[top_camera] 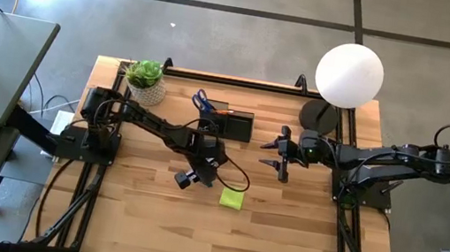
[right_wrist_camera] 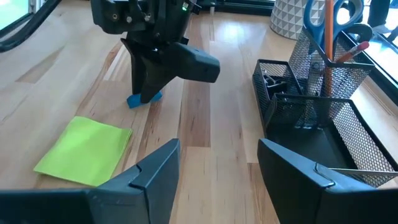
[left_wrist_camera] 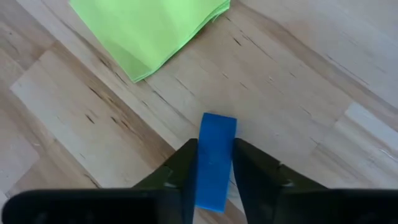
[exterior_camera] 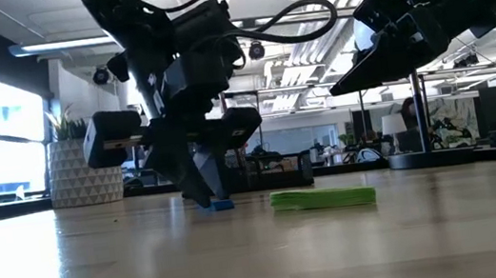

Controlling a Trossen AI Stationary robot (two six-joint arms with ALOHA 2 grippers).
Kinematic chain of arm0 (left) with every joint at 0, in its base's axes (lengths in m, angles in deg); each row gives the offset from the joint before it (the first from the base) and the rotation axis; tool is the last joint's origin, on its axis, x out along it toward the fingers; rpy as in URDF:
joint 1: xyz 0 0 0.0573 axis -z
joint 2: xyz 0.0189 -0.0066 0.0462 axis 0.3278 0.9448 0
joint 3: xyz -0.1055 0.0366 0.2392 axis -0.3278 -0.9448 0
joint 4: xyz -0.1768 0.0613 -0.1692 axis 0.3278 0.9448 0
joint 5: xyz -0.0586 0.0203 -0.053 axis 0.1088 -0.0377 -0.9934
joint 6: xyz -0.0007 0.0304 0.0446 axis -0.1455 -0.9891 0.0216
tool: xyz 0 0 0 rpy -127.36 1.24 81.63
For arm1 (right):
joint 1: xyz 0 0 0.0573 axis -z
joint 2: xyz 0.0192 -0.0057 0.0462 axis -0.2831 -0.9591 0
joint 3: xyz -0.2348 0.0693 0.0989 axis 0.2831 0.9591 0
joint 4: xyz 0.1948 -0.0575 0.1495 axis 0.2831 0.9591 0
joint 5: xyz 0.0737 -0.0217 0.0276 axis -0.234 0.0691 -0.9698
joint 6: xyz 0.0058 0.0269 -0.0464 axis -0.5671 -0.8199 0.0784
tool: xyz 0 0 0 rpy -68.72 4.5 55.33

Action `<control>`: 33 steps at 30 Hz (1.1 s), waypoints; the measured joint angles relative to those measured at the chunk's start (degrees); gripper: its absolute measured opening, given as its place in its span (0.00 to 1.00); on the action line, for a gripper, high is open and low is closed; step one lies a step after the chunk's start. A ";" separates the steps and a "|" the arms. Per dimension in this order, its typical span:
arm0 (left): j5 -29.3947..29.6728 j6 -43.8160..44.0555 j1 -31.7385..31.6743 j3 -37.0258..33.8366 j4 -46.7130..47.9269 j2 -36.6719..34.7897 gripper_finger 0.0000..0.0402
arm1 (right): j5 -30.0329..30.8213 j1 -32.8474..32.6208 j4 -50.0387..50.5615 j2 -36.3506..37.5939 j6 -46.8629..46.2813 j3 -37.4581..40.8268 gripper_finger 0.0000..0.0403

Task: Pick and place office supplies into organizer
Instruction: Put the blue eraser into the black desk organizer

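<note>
Left hand, seen from above, is low over the middle of the worktop, just beside the sticky pad; the right hand waits released, well apart, near the organizer, which stands at the worktop's back edge with scissors upright in its tall section.

At worktop height, the left hand's fingertips reach down to a small blue piece lying on the wood, with the flat green pad just beside it.

From the left wrist, the blue piece is a plain, smooth-faced rectangular block sitting between both fingers, which press its long sides: grasping it, I judge, though it is not lifted yet. It looks light and stiff, possibly slippery, so a grip across the narrow width at mid-length suits it.

From the right wrist, the mesh organizer shows clips in one compartment and a pencil beside the scissors.
</note>
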 joint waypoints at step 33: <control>2.84 3.13 0.04 2.20 2.50 -0.25 0.37 | -0.79 -0.02 0.02 0.00 -0.04 0.00 0.52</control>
